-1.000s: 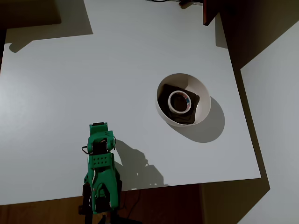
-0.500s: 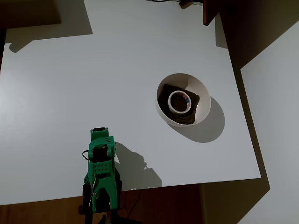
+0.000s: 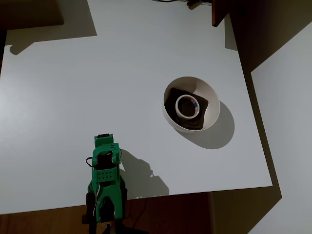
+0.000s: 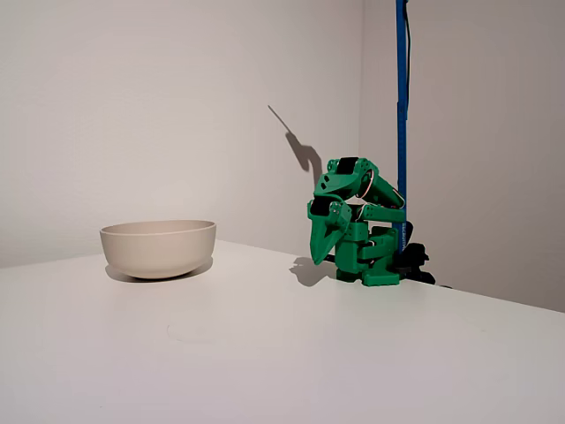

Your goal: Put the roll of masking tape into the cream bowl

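The roll of masking tape (image 3: 178, 111) lies flat inside the cream bowl (image 3: 209, 95), on the dark patch at its bottom, with a red-blue mark showing in its open centre. In the fixed view the bowl (image 4: 159, 247) stands on the left of the table and its wall hides the tape. The green arm (image 3: 105, 180) is folded over its base at the table's near edge, far from the bowl. Its gripper (image 4: 320, 254) points down just above the table, shut with nothing in it.
The white table (image 3: 97, 87) is bare around the bowl and ends close to the bowl's right side in the overhead view. A blue pole (image 4: 402, 115) stands behind the arm's base. A dark red object (image 3: 218, 12) sits at the far edge.
The arm has drawn back a little toward its base, then stopped. The tape and the bowl have not moved.
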Robot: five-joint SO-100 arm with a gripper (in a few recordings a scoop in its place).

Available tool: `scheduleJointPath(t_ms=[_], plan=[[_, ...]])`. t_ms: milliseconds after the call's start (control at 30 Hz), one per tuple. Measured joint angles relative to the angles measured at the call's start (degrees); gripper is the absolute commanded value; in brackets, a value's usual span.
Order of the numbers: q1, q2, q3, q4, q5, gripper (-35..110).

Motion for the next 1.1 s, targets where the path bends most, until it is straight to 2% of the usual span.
scheduleJointPath(t_ms=[1100], plan=[[1.2,0.0,0.0,0.0,0.4,-8]])
